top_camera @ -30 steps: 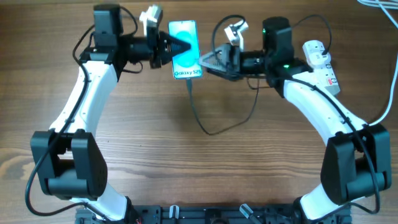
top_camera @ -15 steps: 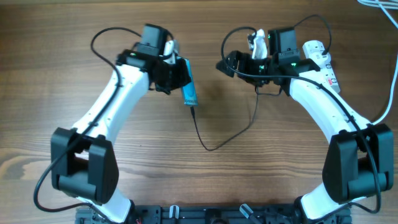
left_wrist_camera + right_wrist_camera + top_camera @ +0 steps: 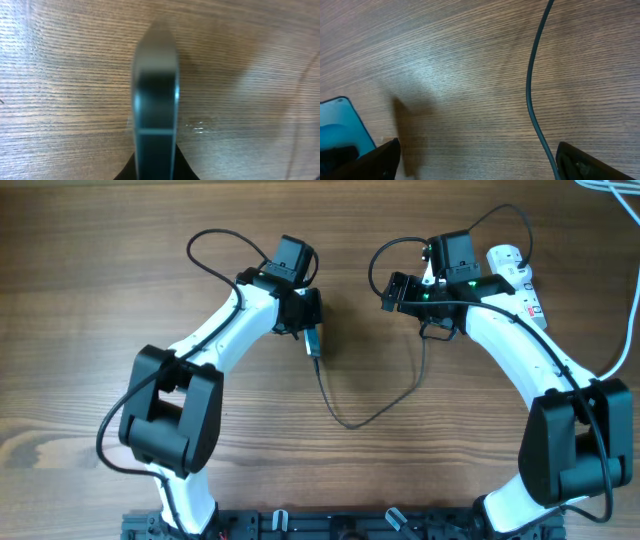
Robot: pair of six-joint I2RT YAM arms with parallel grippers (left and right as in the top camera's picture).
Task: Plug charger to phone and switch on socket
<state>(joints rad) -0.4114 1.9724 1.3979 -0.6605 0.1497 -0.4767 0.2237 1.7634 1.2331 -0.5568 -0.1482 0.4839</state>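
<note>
My left gripper (image 3: 306, 318) is shut on the phone (image 3: 313, 340) and holds it on edge above the table. In the left wrist view the phone (image 3: 155, 100) shows edge-on between the jaws (image 3: 155, 172). The charger's black cable (image 3: 350, 423) runs from the phone's lower end, loops across the table and rises under my right arm. My right gripper (image 3: 390, 290) is open and empty to the right of the phone. Its wrist view shows the jaws (image 3: 480, 160) wide apart, the cable (image 3: 534, 100) between them and the cyan phone (image 3: 340, 130) at lower left. The socket (image 3: 517, 275) lies at the far right, partly behind my right arm.
The socket's thick white cord (image 3: 630, 330) runs down the table's right edge. More white cord (image 3: 610, 190) crosses the top right corner. Both arm bases stand at the near edge. Bare wood lies around the cable loop.
The phone was held flat and screen-up; my left gripper has tipped it on edge and lowered it toward the table. My right gripper has drawn back to the right, away from the phone.
</note>
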